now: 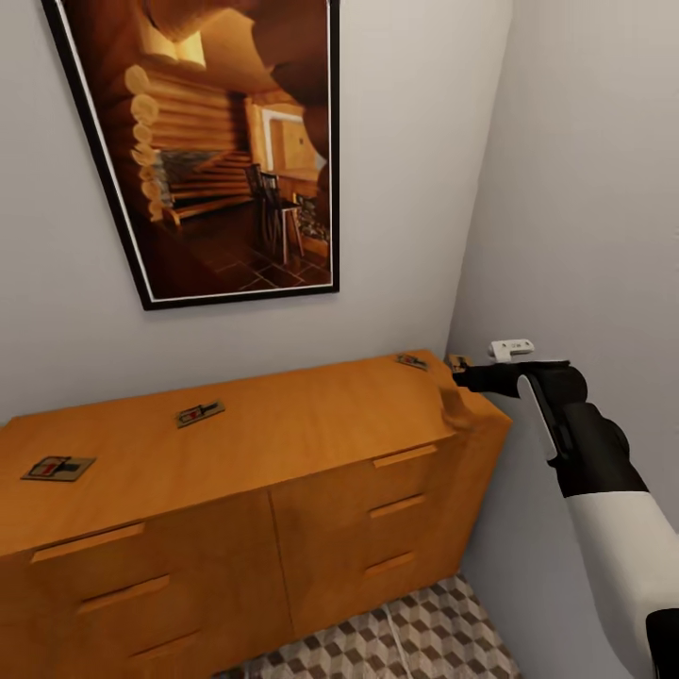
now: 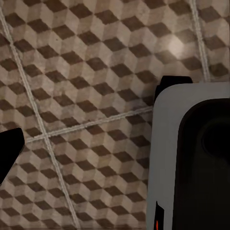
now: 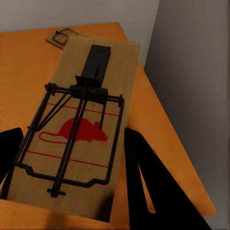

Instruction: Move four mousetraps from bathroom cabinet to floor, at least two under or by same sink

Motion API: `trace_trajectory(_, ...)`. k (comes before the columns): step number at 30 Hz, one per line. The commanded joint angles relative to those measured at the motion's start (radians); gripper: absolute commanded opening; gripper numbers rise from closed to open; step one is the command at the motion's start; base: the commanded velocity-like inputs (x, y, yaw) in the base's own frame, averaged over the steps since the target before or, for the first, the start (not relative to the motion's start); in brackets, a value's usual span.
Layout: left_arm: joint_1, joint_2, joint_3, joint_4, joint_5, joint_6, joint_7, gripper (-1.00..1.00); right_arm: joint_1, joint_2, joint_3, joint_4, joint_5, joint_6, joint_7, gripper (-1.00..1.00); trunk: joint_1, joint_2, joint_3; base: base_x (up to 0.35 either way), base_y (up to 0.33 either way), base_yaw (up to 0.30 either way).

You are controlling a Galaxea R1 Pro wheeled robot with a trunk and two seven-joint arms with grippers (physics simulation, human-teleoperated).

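Note:
The orange-brown cabinet (image 1: 283, 443) stands against the wall, with mousetraps lying flat on its top at the left (image 1: 58, 468), in the middle (image 1: 199, 413) and near the far right (image 1: 411, 361). At the cabinet's right corner my right gripper (image 1: 462, 375) holds another mousetrap (image 1: 459, 361). Up close, that mousetrap (image 3: 76, 124) is a wooden plate with a red mouse print and a wire bar. My right gripper (image 3: 74, 132) is shut on it, a finger against each long edge, just above the cabinet top (image 3: 28, 62). A neighbouring mousetrap (image 3: 64, 36) lies beyond. The patterned bathroom floor (image 2: 86, 72) lies below my left gripper's one visible fingertip (image 2: 10, 147), which sits far to the side.
A large framed picture (image 1: 207, 151) hangs above the cabinet. The side wall (image 1: 585, 236) runs close along the cabinet's right end. A strip of tiled floor (image 1: 424, 632) shows in front. My own grey-and-black body (image 2: 191, 158) appears in the left wrist view.

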Motion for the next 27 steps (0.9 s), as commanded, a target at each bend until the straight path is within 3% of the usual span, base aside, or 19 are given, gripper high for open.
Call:
trace_trajectory(1, -0.002, 0.0, 0.005, 0.004, 0.001, -0.006, -0.005, 1.0, -0.001, -0.001, 0.001, 0.0, -0.011, 0.004, -0.005, -1.0, 0.0, -0.001, -0.001, -0.207, 0.0, 0.0)
trace_trajectory(27, -0.002, 0.0, 0.005, 0.004, 0.001, -0.006, -0.005, 1.0, -0.001, 0.002, 0.003, 0.063, -0.011, 0.0, -0.003, -1.0, 0.0, -0.001, -0.001, -0.205, 0.0, 0.0)
